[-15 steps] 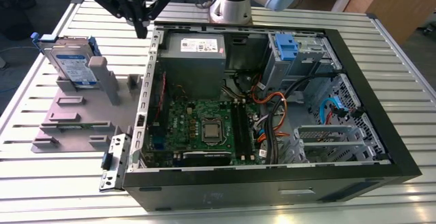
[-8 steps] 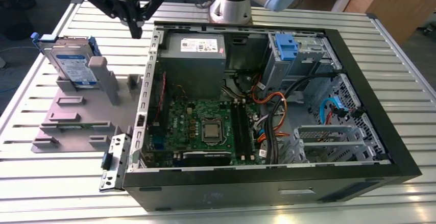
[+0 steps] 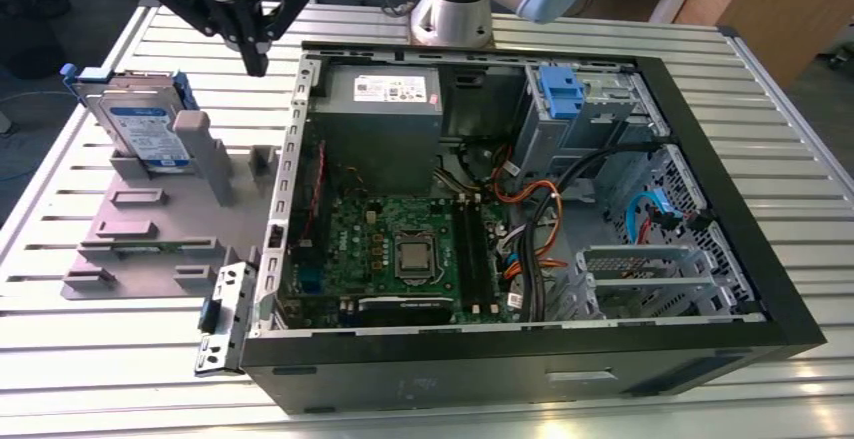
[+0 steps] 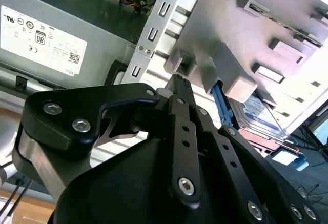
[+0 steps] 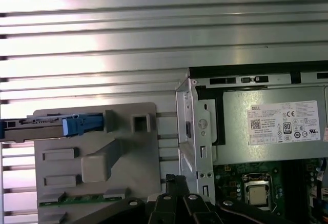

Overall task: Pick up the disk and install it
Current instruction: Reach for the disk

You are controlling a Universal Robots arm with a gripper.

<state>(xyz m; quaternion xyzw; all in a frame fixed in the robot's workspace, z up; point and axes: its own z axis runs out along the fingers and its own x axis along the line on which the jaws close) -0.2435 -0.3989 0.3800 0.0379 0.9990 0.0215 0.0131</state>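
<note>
Disk [image 3: 140,124] stands on edge in the grey stand [image 3: 134,249] on the bench [image 3: 80,359], at the exterior view's left of the open computer case [image 3: 534,374]. The tool [image 3: 254,59] hangs over the far gap between stand and case, clenched on nothing, apart from the disk.

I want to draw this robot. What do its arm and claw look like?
The arm is round and silver-grey, with a pale blue cap on one joint. The gripper is black, made of hinged bars with shiny silver screws, joined to a white block.
</note>
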